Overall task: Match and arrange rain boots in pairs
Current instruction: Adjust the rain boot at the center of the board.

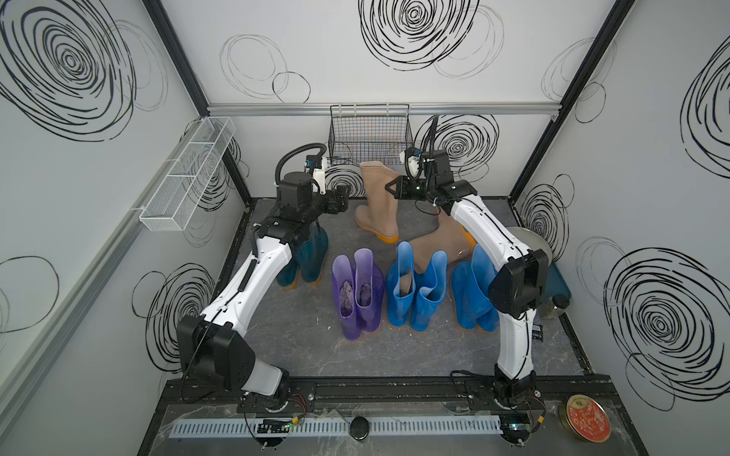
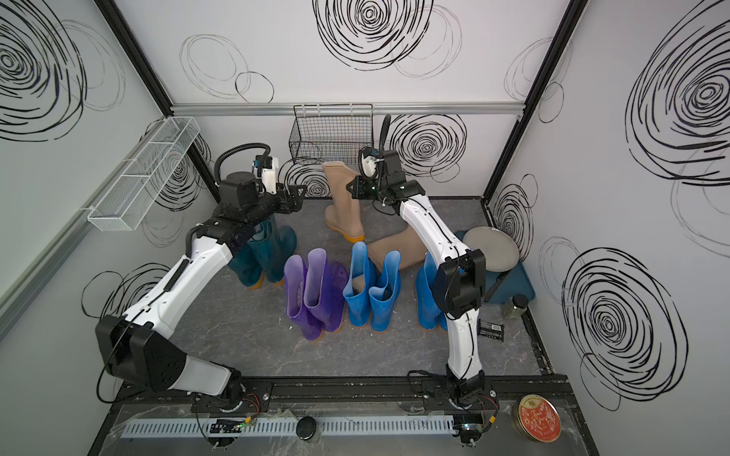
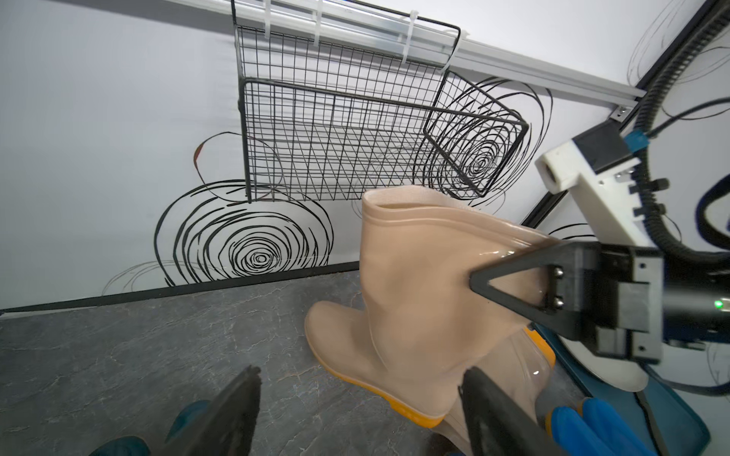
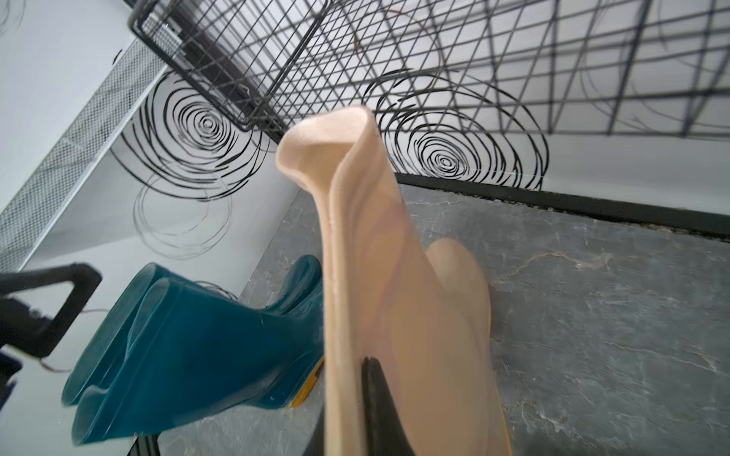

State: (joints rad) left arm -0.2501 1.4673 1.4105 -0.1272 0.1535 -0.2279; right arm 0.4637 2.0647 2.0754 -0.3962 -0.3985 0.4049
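Closest to the top camera, the two arms rise from their black base rail (image 1: 375, 391) and reach to the back of the grey surface (image 1: 300, 347).

Four pairs of rain boots already stand there in a row:
- dark teal pair (image 1: 312, 256)
- purple pair (image 1: 357, 292)
- blue pair (image 1: 414, 292)
- second blue pair (image 1: 472, 292), partly hidden by the right elbow

Behind them, one tan boot (image 1: 377, 201) is up on its sole and slightly tilted. Whether it clears the surface I cannot tell. Its mate, the fallen tan boot (image 1: 438, 241), lies on its side under the right forearm.

The right claw (image 1: 391, 189) is pinched tight on the standing boot's upper shaft. The left claw (image 1: 344, 200) is spread wide and empty, just beside that boot.

The rubber looks light, glossy and soft, and the pinched shaft folds flat in the right wrist view. A hold near the cuff seems best, since lower down the shaft would likely buckle or slip.

The black wire basket (image 1: 371, 134) hangs close above the cuff and could catch on a lift. The teal tray (image 1: 559, 284), with its grey plate (image 2: 491, 248), crowds the fallen boot's side. A small jar (image 1: 557, 306) stands beside the tray, and a red tin (image 1: 584, 418) sits by the rail, well apart.
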